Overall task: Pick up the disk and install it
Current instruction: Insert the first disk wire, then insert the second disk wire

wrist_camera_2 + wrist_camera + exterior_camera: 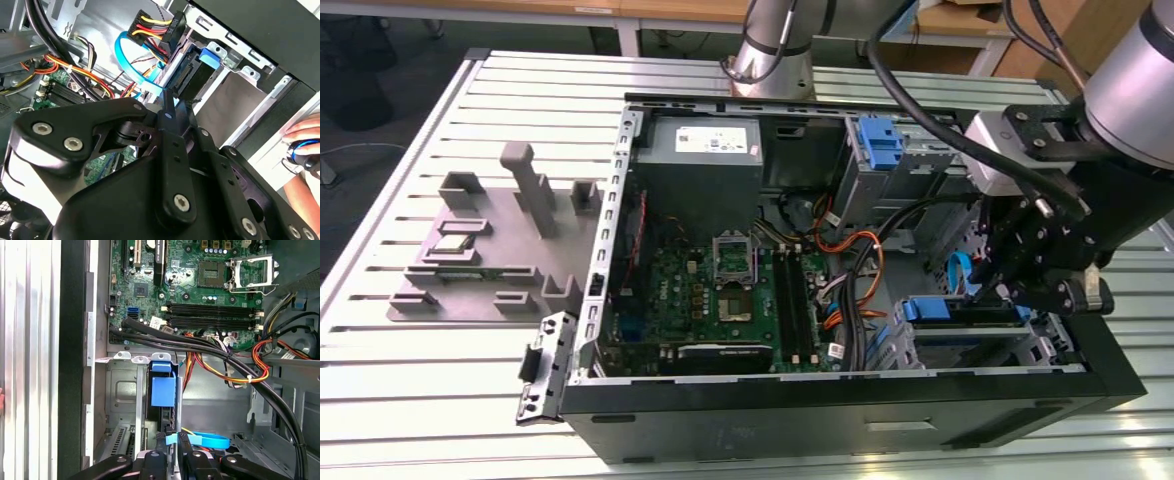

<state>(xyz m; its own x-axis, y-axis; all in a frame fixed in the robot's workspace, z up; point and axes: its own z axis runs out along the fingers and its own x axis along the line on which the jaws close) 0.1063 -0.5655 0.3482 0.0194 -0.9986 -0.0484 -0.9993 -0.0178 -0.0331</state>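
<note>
On the exterior view's left we see the grey slatted metal tabletop carrying a grey fixture block. Centre, the open black computer case with its green motherboard. At the right, our black claw sits over the drive bay, fingers slightly apart, at the blue-bracketed silver disk, standing edge-on in its slot. We'd press straight, keeping the blue cable clear.

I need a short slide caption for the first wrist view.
Claw positioned at the disk, seated upright in the case's drive bay below the motherboard.
</note>
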